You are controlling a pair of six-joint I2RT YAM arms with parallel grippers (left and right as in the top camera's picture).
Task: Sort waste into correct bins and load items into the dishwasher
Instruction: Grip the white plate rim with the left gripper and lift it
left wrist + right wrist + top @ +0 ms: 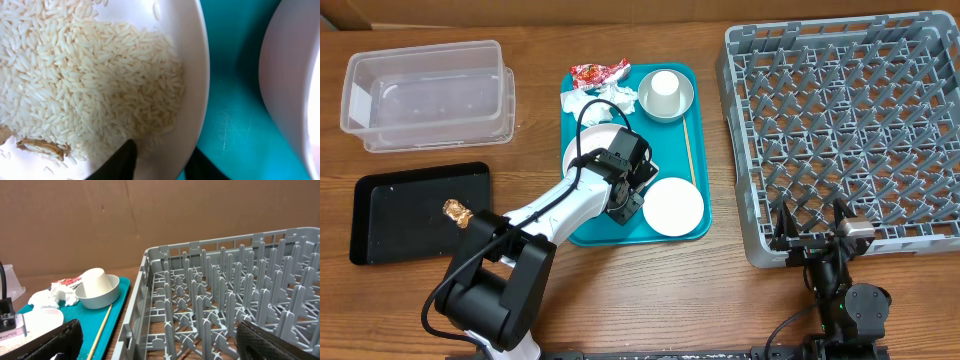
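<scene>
My left gripper (628, 200) is on the teal tray (582, 232), closing on the rim of a white bowl (585, 150). In the left wrist view one finger is inside the bowl and one outside, not yet pinching the rim (160, 162). The bowl (192, 75) holds rice (90, 75) and a brown scrap (40, 146). A white plate (673, 206) lies just right of the gripper. A grey bowl (682, 103) holding an upturned cup (664, 90), a red wrapper (598, 72), crumpled tissue (605, 97) and a chopstick (688, 145) also lie on the tray. My right gripper (810, 235) is open and empty at the front edge of the grey dish rack (850, 120).
A clear plastic bin (430, 95) stands at the back left. A black tray (415, 215) with a brown food scrap (456, 211) lies in front of it. The right wrist view shows the rack (225, 295), the grey bowl (100, 295) and the chopstick (100, 327).
</scene>
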